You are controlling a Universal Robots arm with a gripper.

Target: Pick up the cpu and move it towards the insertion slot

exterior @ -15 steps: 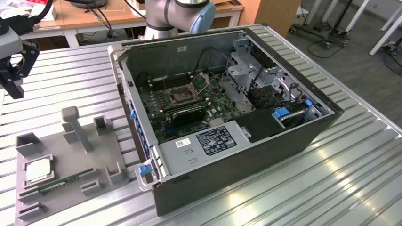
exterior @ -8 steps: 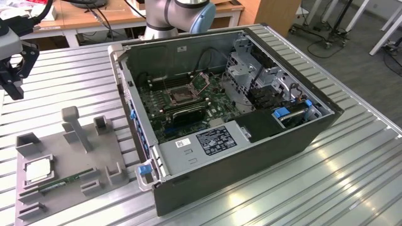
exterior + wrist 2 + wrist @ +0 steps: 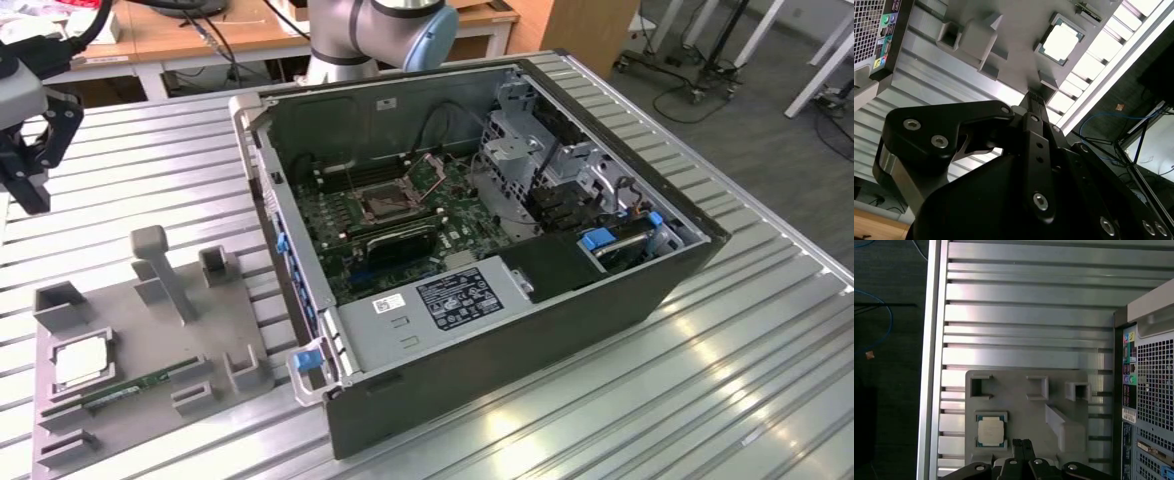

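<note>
The cpu [image 3: 83, 360] is a small silver square chip with a pale rim. It lies flat in a recess of the grey fixture plate [image 3: 134, 330] at the exterior view's left, and it is also seen in both wrist views [image 3: 990, 430] [image 3: 1061, 40]. My gripper [image 3: 27, 190] hangs well above the table behind the fixture, apart from the chip. Its black fingers [image 3: 1017, 447] are pressed together with nothing between them, and the tips [image 3: 1034, 97] point toward the fixture's edge. The insertion slot [image 3: 384, 202] is a dark square socket with a silver bracket on the green board inside the open computer case [image 3: 534, 330].
A long green memory stick [image 3: 123, 387] lies in the fixture near the chip. Grey posts and blocks [image 3: 154, 270] stand up from the plate. The case's rear panel [image 3: 1149, 390] lies beside the fixture. The ribbed metal table [image 3: 747, 400] ends close to the chip [image 3: 934, 365].
</note>
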